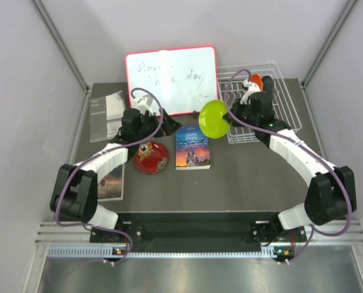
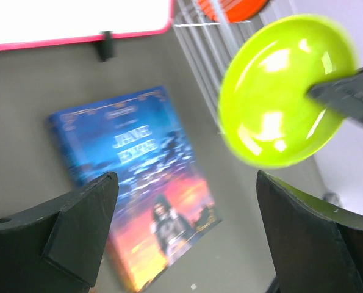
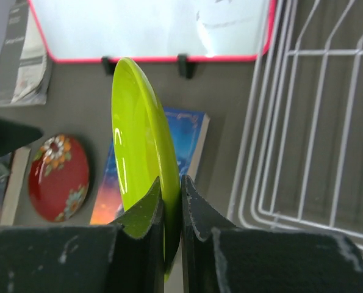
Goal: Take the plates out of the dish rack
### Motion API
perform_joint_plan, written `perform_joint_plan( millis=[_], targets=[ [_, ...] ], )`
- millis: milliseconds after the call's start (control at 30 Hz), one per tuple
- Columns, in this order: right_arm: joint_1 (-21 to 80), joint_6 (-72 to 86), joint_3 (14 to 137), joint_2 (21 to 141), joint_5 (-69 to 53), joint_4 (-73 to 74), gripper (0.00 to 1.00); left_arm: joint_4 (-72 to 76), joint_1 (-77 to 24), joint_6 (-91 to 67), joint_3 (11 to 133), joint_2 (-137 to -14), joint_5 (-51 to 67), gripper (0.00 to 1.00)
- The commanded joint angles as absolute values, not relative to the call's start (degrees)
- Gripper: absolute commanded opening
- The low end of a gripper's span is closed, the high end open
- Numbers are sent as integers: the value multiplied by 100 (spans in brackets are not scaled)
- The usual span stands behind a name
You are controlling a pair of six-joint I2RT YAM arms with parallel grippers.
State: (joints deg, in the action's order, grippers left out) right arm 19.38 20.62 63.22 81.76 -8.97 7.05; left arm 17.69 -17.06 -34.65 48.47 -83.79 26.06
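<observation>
My right gripper [image 3: 172, 192] is shut on the rim of the lime green plate [image 3: 138, 152] and holds it on edge in the air, left of the white wire dish rack [image 1: 279, 91]. In the top view the green plate [image 1: 214, 118] hangs over the book's right side. The orange plate [image 1: 256, 80] stands in the rack. The dark red patterned plate [image 1: 151, 157] lies flat on the table. My left gripper [image 2: 184, 232] is open and empty above the book, the green plate [image 2: 285, 91] up to its right. The dark teal plate stands in the rack beside the orange plate.
A paperback book [image 1: 192, 146] lies mid-table. A red-framed whiteboard [image 1: 171, 79] stands at the back. A grey booklet [image 1: 107, 115] lies at the far left and another booklet [image 1: 111, 182] under the left arm.
</observation>
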Motion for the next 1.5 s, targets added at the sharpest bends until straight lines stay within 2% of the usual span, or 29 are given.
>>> perform_joint_plan(
  millis=[0,433,567,600,700,800,833,867,933,967,1067,1300,1467],
  targets=[
    [1969,2619,6144,7682,-1879,-157,0,3075,-1994,-3990,5019,-8841,2865,99],
    [1969,4139,5203,7831,-3234,-2056,0,5009,-2250,-5105,4922,-9597,2935,94],
    [1969,4420,5133,7980,-3524,-2486,0,5107,-2303,-5185,4948,-9694,2997,55],
    [1977,4456,5089,7998,-3551,-2566,0,5072,-2303,-5186,4905,-9677,3006,34],
    [1960,4666,5062,8156,-3779,-2961,0,4958,-2311,-5081,4782,-9607,3006,0],
    [1960,4807,5133,8376,-3981,-3190,0,4721,-2312,-4827,4641,-9466,2997,0],
    [1969,4808,5150,8446,-3981,-3173,4,4624,-2312,-4764,4606,-9414,2875,0],
    [1943,4782,5220,8464,-3999,-3095,25,4527,-2312,-4685,4527,-9256,2796,0],
    [1855,4520,5326,8455,-3947,-2858,46,3890,-2303,-4370,4456,-9028,2515,0],
    [1794,4361,5483,8420,-3764,-2387,69,3624,-2294,-4229,4439,-8748,2166,0],
    [1512,3526,5904,8210,-3010,-1105,84,2332,-2259,-3614,4421,-8124,1244,0],
    [923,2426,6758,8094,-2057,191,86,696,-2075,-3199,3868,-6743,-938,0],
    [572,2198,7223,8358,-1618,430,87,168,-1986,-3392,3324,-6145,-1599,0]
  ],
)
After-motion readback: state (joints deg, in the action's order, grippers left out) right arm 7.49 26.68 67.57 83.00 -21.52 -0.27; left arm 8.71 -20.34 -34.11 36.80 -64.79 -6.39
